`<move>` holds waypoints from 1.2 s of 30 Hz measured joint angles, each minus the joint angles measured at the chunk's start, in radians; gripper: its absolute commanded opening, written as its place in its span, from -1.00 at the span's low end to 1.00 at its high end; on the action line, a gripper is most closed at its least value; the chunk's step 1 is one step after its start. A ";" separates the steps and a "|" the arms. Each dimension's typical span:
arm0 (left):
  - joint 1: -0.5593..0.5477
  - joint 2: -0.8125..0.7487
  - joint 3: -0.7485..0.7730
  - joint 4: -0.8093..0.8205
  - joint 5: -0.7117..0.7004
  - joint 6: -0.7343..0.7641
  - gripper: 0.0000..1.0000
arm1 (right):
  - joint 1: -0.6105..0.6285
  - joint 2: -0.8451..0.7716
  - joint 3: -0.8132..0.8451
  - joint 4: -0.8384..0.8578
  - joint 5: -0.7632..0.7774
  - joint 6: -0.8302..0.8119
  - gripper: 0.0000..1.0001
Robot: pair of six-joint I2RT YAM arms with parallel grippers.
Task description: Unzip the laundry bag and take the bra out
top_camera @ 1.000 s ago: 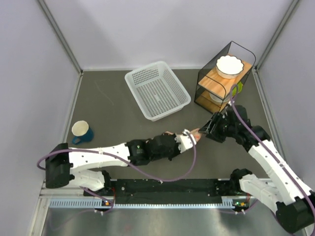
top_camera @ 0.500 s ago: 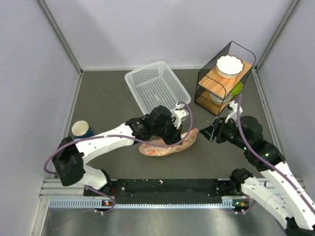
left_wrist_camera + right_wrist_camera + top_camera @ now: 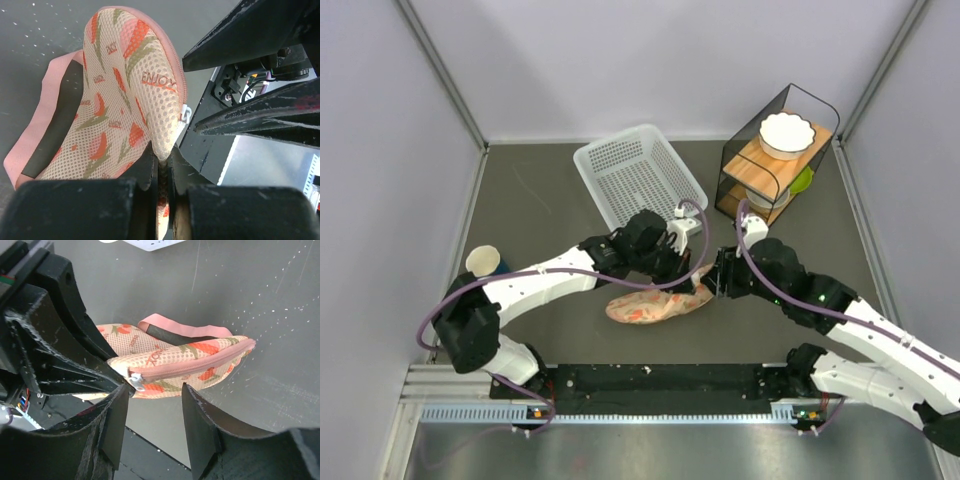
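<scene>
The laundry bag (image 3: 655,305) lies on the grey table in the top view, beige-pink mesh with red-orange prints and pink trim. My left gripper (image 3: 688,272) is shut on its right end and lifts that end. In the left wrist view the bag's mesh (image 3: 125,100) is pinched between the jaws (image 3: 163,165). My right gripper (image 3: 718,275) is open, just right of that end. In the right wrist view the closed pink zip (image 3: 200,359) and its white pull (image 3: 135,381) sit just beyond my open fingers (image 3: 155,412). The bra is hidden.
A white perforated basket (image 3: 638,182) stands behind the bag. A wire shelf (image 3: 775,165) with a white bowl (image 3: 787,134) is at the back right. A blue mug with a pale inside stands at the left.
My left arm turned, its gripper still shut on the bag's right end. My right gripper moved left, closer to the bag's right end.
</scene>
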 measured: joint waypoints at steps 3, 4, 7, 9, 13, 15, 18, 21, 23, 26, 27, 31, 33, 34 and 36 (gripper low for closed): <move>0.000 0.010 0.000 0.007 0.012 -0.008 -1.00 | 0.015 0.002 0.000 0.014 0.016 0.008 -0.11; 0.000 0.011 0.000 0.008 0.014 -0.010 -1.00 | 0.019 0.004 0.000 0.023 0.020 0.010 -0.13; 0.000 0.011 0.000 0.014 0.016 -0.016 -1.00 | 0.047 0.021 0.000 0.042 0.046 0.019 -0.17; 0.000 0.011 0.000 0.014 0.016 -0.020 -1.00 | 0.074 0.035 0.000 0.045 0.073 0.028 -0.19; 0.003 0.011 0.000 0.011 0.016 -0.026 -1.00 | 0.124 0.056 0.000 0.049 0.127 0.043 -0.26; 0.006 0.011 0.000 0.009 0.015 -0.027 -1.00 | 0.138 0.064 0.000 0.050 0.151 0.050 -0.39; 0.008 0.011 0.000 0.012 0.018 -0.028 -1.00 | 0.148 0.072 0.000 0.043 0.188 0.058 -0.54; 0.008 0.011 0.000 0.025 0.019 -0.029 -1.00 | 0.151 0.068 0.000 0.039 0.223 0.063 -0.65; 0.008 0.011 0.000 0.038 0.019 -0.029 -1.00 | 0.154 0.057 0.000 0.035 0.245 0.066 -0.70; 0.008 0.011 0.000 0.040 0.023 -0.029 -1.00 | 0.154 0.039 0.002 0.019 0.281 0.066 -0.77; 0.008 0.011 0.000 0.042 0.023 -0.029 -1.00 | 0.154 0.033 0.002 0.014 0.290 0.067 -0.79; 0.008 0.011 0.000 0.050 0.028 -0.029 -1.00 | 0.156 0.024 0.002 0.005 0.297 0.067 -0.91; 0.008 0.011 0.000 0.053 0.031 -0.029 -1.00 | 0.159 0.024 0.002 0.002 0.296 0.068 -0.92; 0.008 0.011 0.000 0.053 0.033 -0.029 -1.00 | 0.160 0.024 0.002 0.002 0.295 0.068 -0.94; 0.008 0.011 0.000 0.053 0.034 -0.029 -1.00 | 0.161 0.024 0.002 0.002 0.293 0.067 -1.00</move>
